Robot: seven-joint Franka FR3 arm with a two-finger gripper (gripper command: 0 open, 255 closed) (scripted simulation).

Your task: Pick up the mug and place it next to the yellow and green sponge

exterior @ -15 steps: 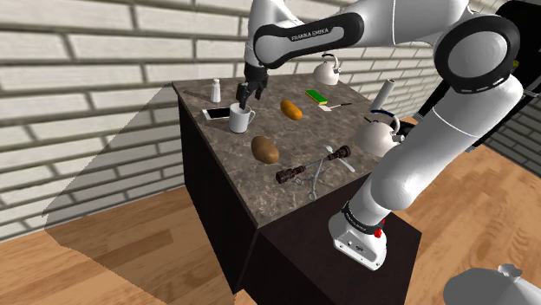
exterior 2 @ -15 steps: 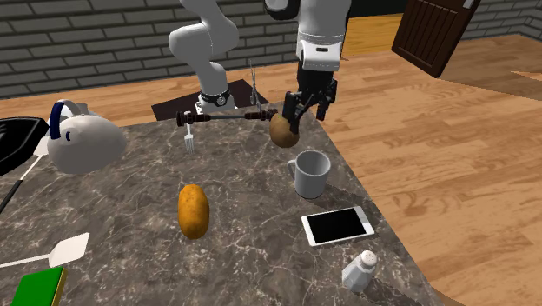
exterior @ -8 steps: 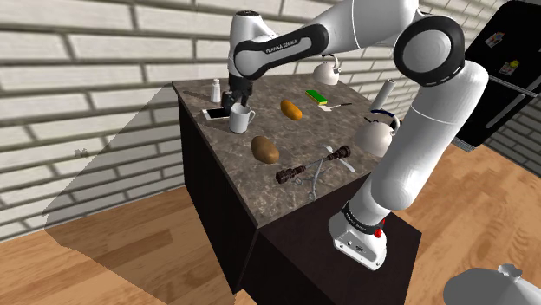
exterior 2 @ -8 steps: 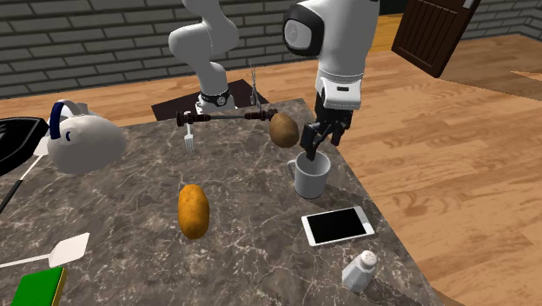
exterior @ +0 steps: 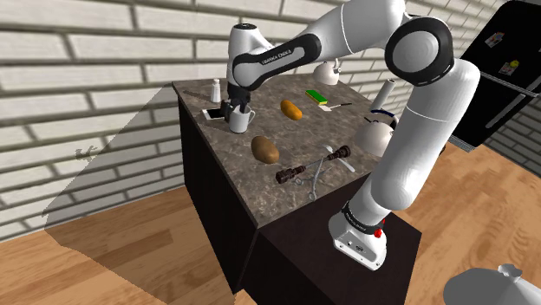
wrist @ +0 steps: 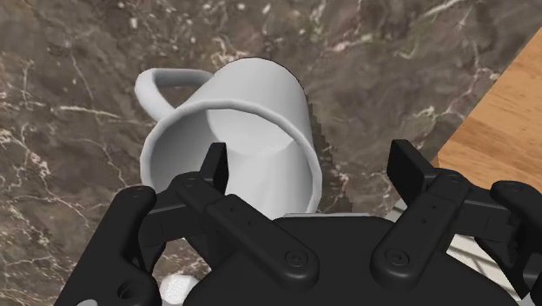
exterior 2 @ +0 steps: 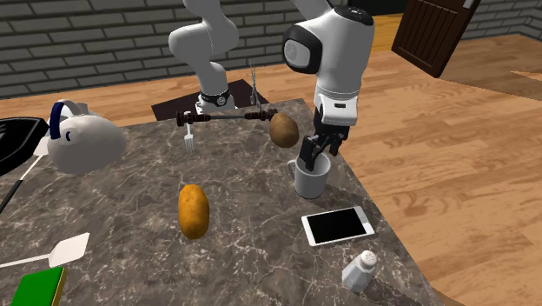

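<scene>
sponge: we count one. the second exterior view gives us its green top (exterior 2: 36,287) at the left near corner of the surface (exterior 2: 252,252); the shoulder view adds a yellow side (exterior: 317,98). it lies well apart from the mug (exterior: 240,119).
kettles: two, white, one with a blue handle (exterior 2: 82,143).
potatoes: two, an orange-brown potato (exterior 2: 193,209) mid-surface and a brown potato (exterior 2: 283,129) near the mug.
mug: one, white (exterior 2: 311,176), upright on the dark marbled surface close to its edge, between the brown potato and the phone (exterior 2: 338,225). the wrist view lets us look down into it (wrist: 239,130), showing its handle and its white inside.
hand: black (exterior 2: 314,152), right over the mug. in the wrist view (wrist: 311,165) we see the fingers spread wide, one over the mug's mouth, the other outside its wall, gripping nothing.
phone: one, screen up, just beside the mug.
shaker: one, white (exterior 2: 359,270), past the phone.
surroundings: the second exterior view gives us a wooden door (exterior 2: 432,35); the shoulder view, a black fridge (exterior: 503,78).
</scene>
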